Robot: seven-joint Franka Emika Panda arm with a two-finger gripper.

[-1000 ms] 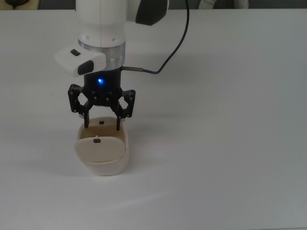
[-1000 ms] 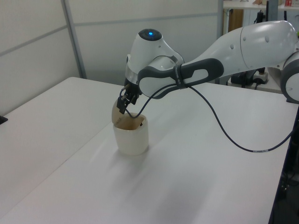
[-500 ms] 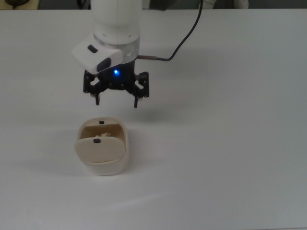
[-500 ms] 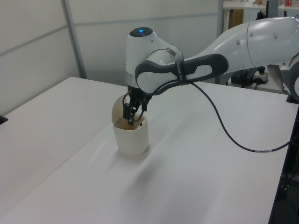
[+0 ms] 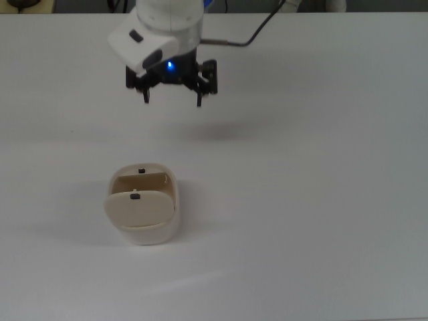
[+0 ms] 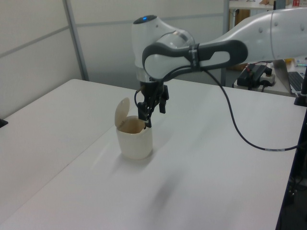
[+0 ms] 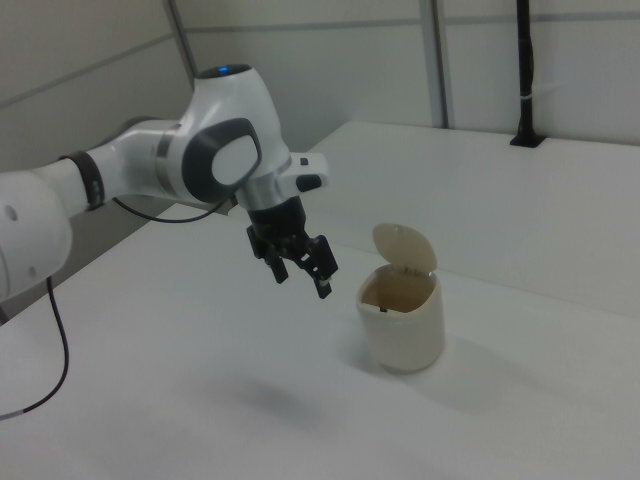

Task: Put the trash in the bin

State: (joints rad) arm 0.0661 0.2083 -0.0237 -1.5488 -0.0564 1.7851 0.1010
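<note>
The beige bin [image 5: 148, 233] stands on the white table with its flap lid [image 5: 137, 208] swung up, showing a brownish inside. No paper wad shows in any view; the trash is hidden or out of sight. My gripper [image 5: 172, 101] hangs in the air, open and with nothing between its fingers, well past the bin toward the top view's upper edge. In the left view the gripper [image 6: 152, 114] is just up and right of the bin [image 6: 135, 143]. The right view puts the gripper [image 7: 302, 281] left of the bin [image 7: 402, 328], clear of it.
A black cable [image 5: 257, 30] trails from the wrist toward the top view's upper right. The white table [image 5: 314, 200] spreads wide around the bin. Wall panels [image 6: 96, 38] stand behind the table's far edge in the left view.
The gripper, whose fingers were at the bin's opening a second ago, has risen and drawn away toward the top view's upper edge. The bin has stayed put.
</note>
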